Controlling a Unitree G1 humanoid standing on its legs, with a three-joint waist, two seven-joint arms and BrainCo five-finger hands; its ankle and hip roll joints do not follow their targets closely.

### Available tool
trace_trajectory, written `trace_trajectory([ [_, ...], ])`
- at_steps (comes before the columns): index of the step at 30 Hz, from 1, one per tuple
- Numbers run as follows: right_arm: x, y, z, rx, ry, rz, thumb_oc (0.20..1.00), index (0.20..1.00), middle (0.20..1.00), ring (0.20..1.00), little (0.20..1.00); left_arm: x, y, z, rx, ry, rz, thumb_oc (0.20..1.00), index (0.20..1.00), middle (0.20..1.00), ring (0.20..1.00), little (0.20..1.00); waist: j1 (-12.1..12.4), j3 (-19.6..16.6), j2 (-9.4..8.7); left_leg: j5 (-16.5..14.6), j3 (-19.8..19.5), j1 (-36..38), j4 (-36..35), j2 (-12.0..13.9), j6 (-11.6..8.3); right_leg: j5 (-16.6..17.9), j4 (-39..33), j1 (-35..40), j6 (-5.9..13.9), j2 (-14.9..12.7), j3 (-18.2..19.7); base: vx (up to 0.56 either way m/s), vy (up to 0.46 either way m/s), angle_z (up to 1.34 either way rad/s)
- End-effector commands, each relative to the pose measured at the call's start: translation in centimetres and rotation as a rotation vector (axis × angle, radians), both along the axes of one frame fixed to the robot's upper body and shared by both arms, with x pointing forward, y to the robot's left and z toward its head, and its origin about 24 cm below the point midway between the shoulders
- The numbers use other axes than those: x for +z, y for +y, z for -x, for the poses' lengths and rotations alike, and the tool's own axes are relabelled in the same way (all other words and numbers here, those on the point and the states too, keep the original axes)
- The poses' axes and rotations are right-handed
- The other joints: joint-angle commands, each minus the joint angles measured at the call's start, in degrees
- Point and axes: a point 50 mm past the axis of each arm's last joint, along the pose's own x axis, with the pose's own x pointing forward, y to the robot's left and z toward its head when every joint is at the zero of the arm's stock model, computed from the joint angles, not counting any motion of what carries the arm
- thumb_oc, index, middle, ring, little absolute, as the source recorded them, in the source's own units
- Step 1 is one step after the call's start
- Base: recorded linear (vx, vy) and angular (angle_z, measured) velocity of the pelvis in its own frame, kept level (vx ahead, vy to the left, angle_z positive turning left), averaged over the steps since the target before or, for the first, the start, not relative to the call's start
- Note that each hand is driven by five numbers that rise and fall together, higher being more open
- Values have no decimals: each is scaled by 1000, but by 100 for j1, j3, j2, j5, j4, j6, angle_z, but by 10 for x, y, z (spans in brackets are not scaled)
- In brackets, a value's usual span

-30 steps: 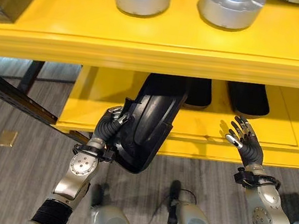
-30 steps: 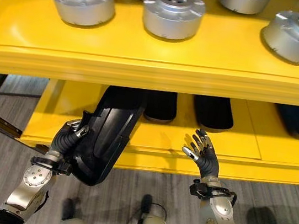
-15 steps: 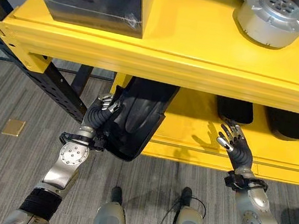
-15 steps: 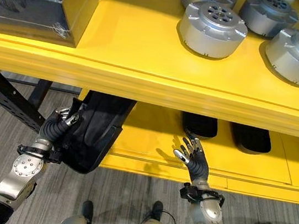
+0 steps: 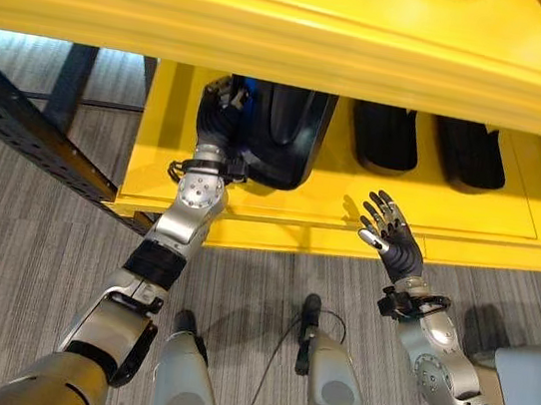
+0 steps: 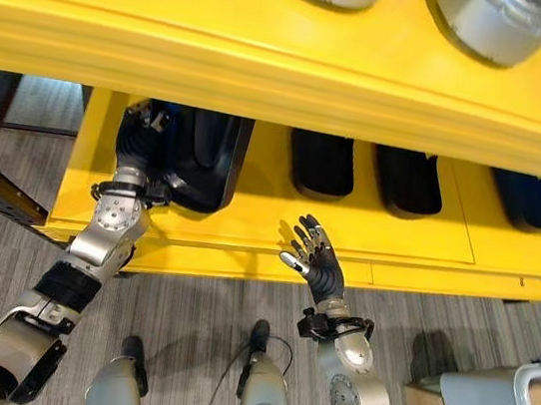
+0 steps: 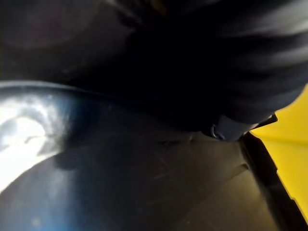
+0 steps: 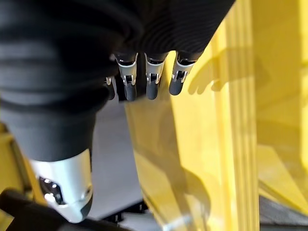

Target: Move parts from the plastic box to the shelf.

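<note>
Since a second ago my left hand [image 5: 219, 123], fingers curled on the black moulded part [image 5: 284, 144], has carried it onto the yellow lower shelf [image 5: 249, 212], leaving only the final placing and release, while my right hand [image 5: 391, 244] hovers open and empty before that shelf's edge.

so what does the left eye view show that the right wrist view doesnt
Left eye view alone: the left hand gripping the large black plastic shell part at the lower shelf's left end, plus a row of dark oblong parts further along that shelf. Right wrist view alone: a close look along the right hand's fingers. Both: the yellow metal shelf and the open, empty right hand just in front of its edge.
</note>
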Motion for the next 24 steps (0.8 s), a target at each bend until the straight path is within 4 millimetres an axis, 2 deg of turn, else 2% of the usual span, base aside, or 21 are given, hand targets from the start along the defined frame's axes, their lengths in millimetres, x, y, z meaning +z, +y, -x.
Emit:
trace_trajectory([
  [1, 33, -5, -2, -7, -156, -23, 1000, 1000, 1000, 1000, 1000, 48, 7, -4, 54, -203, 113, 200, 200, 200, 200, 200, 150, -38, 80, 301, -101, -194, -45, 359, -175, -241, 588, 221, 318, -579, 70, -110, -10, -3],
  [3, 36, -4, -3, 5, -168, -15, 1000, 1000, 1000, 1000, 1000, 68, 12, -6, 97, -264, 146, 200, 200, 200, 200, 200, 95, 76, 111, 274, -187, -411, 105, 417, -187, -297, 786, -41, 306, -550, 137, -122, -26, -2],
  [9, 34, -5, -1, 21, -165, -1, 1000, 1000, 1000, 1000, 1000, 94, 25, -12, 178, -318, 170, 200, 200, 200, 200, 200, -5, 153, 144, 278, -281, -748, 272, 447, -217, -403, 1059, -392, 286, -576, 153, -57, -16, 0],
  [12, 34, -5, 0, 37, -165, 2, 1000, 1000, 1000, 1000, 1000, 106, 37, -14, 232, -330, 145, 200, 200, 200, 200, 200, -48, 164, 178, 272, -343, -998, 403, 459, -234, -457, 1244, -678, 267, -556, 189, -51, -17, 5],
  [16, 35, -4, 1, 56, -168, 2, 1000, 1000, 1000, 1000, 1000, 112, 51, -15, 277, -326, 144, 200, 200, 200, 200, 200, -56, 173, 185, 250, -375, -1181, 519, 469, -237, -484, 1349, -858, 253, -543, 217, -42, -15, 1],
  [18, 35, -4, 4, 73, -166, 7, 1000, 1000, 1000, 1000, 1000, 113, 65, -16, 319, -310, 131, 200, 200, 200, 200, 200, -42, 198, 194, 239, -420, -1319, 605, 479, -231, -524, 1477, -1021, 240, -537, 228, -50, -22, -2],
  [23, 34, -5, 6, 88, -160, 14, 1000, 1000, 1000, 1000, 1000, 111, 75, -19, 352, -264, 79, 200, 200, 200, 200, 200, -40, 229, 225, 220, -493, -1527, 744, 474, -232, -604, 1649, -1190, 213, -540, 221, -4, -12, 1],
  [24, 33, -5, 6, 101, -155, 22, 1000, 1000, 1000, 1000, 1000, 107, 78, -23, 370, -216, 20, 200, 200, 200, 200, 200, -18, 236, 255, 58, -537, -1541, 839, 496, -284, -764, 1772, -1202, 241, -522, 240, -21, -6, 4],
])
